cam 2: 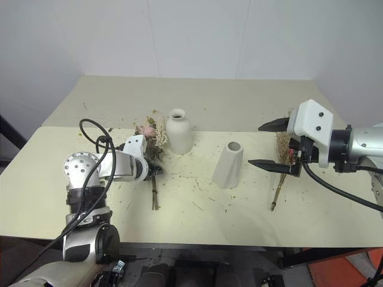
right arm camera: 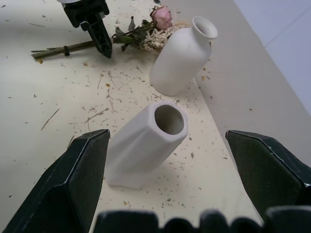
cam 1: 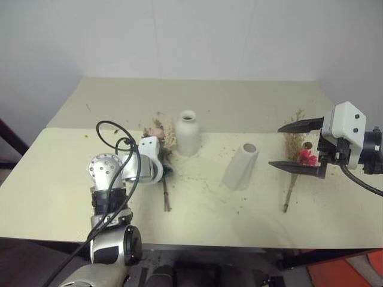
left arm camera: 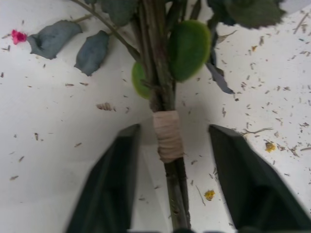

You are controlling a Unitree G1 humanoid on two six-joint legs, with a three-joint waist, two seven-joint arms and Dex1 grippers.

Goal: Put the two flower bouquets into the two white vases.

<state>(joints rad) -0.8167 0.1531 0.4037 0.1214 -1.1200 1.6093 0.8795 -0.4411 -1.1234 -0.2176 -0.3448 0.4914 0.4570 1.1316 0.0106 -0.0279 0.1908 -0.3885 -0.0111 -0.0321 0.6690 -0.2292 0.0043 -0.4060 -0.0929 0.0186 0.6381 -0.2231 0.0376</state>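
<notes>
The rose bouquet (cam 1: pixel 157 133) lies on the table left of the bottle-shaped white vase (cam 1: pixel 188 133), with its stems pointing toward me. My left gripper (cam 1: pixel 166 171) is lowered over those stems. In the left wrist view its two fingers stand apart on either side of the taped stem bundle (left arm camera: pixel 167 136), with a gap on each side. The cone-shaped white vase (cam 1: pixel 241 167) stands tilted at the centre right. Further right lies the tan grass bouquet (cam 1: pixel 307 157) with its bright pink flower. My right gripper (cam 1: pixel 275 146) hovers above it, wide open and holding nothing.
The pale table (cam 1: pixel 335 215) is strewn with dry plant crumbs around the vases. A second table surface (cam 1: pixel 251 95) joins it at the back, against a white wall. A black cable (cam 1: pixel 111 134) loops over my left wrist.
</notes>
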